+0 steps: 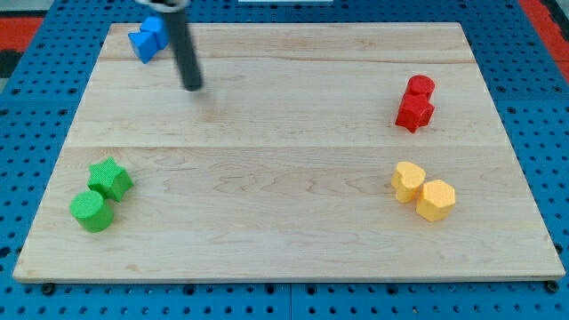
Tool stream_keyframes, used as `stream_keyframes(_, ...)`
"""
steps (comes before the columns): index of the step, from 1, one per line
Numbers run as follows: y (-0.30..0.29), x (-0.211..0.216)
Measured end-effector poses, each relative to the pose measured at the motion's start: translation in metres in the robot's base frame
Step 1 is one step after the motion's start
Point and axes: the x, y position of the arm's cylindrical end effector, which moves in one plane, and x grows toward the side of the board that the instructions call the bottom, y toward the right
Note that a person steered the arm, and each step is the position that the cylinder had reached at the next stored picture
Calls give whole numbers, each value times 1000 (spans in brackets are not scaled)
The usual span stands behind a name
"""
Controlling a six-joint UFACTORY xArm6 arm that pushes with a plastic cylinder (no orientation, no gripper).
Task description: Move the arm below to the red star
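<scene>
The red star (414, 113) lies at the view's right, just below a red round block (420, 87) that touches it. My tip (193, 86) is the lower end of the dark rod, on the board in the upper left. It stands far to the left of the red star and slightly higher in the view. It is just right of and below the blue blocks (148, 38).
A green star (110, 179) and a green round block (92, 212) sit at the lower left. A yellow heart-like block (409, 180) and a yellow hexagon (436, 199) sit at the lower right, below the red pair. The wooden board (284, 240) lies on a blue pegboard.
</scene>
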Motion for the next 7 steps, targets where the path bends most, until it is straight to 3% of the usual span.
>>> stream_keyframes(2,168,80)
stream_keyframes(3,208,96)
stream_keyframes(5,281,98)
stream_keyframes(7,284,74)
